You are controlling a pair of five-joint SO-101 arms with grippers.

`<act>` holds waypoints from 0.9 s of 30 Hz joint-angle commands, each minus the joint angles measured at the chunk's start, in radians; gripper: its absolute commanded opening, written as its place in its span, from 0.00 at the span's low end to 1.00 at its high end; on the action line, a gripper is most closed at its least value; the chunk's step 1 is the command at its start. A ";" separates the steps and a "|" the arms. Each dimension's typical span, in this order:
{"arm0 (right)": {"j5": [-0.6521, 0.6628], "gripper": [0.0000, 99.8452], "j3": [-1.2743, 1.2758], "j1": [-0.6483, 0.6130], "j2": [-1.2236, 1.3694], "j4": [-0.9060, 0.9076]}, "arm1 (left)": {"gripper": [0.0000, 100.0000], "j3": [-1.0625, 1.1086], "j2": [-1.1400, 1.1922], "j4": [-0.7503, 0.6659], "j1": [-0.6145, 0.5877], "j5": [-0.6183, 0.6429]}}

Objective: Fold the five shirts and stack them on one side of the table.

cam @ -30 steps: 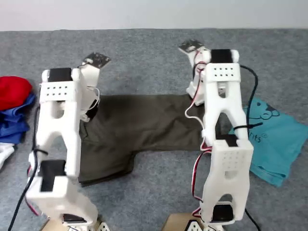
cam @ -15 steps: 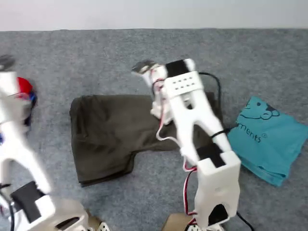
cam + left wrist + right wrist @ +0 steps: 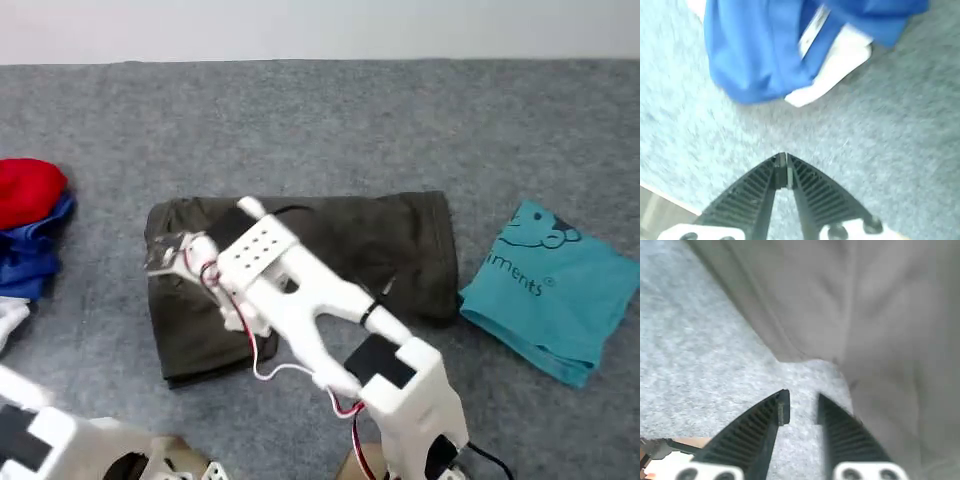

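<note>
The right gripper (image 3: 801, 404) hovers with its two ribbed fingers a little apart above the grey carpeted table (image 3: 695, 355), just beside the edge of a drab shirt (image 3: 875, 315) lying in soft creases.

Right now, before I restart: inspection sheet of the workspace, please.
Surface: grey carpet-like cover.
Job's things: olive shirt partly folded at centre; teal shirt folded, to its right in the high view; red shirt, blue shirt and white shirt heaped unfolded at the opposite edge.
Clutter: nothing seen.
Grippers: right gripper slightly open, empty, at the olive shirt's edge; left gripper shut, empty, over bare cover near the blue shirt.
Cables: red and white wires along the right arm; black cable by its base.
Surroundings: pale wall behind.
</note>
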 commanded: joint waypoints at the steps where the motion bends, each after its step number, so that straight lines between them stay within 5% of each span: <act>1: 0.017 0.25 -0.005 -0.096 -0.074 -0.019 | 0.01 -0.022 0.054 -0.015 -0.061 -0.012; 10: 0.107 0.27 -0.003 -0.262 -0.064 -0.041 | 0.01 -0.050 0.124 -0.015 -0.110 -0.014; 27: 0.150 0.26 -0.009 -0.246 0.179 -0.147 | 0.01 -0.059 0.124 -0.015 -0.110 -0.014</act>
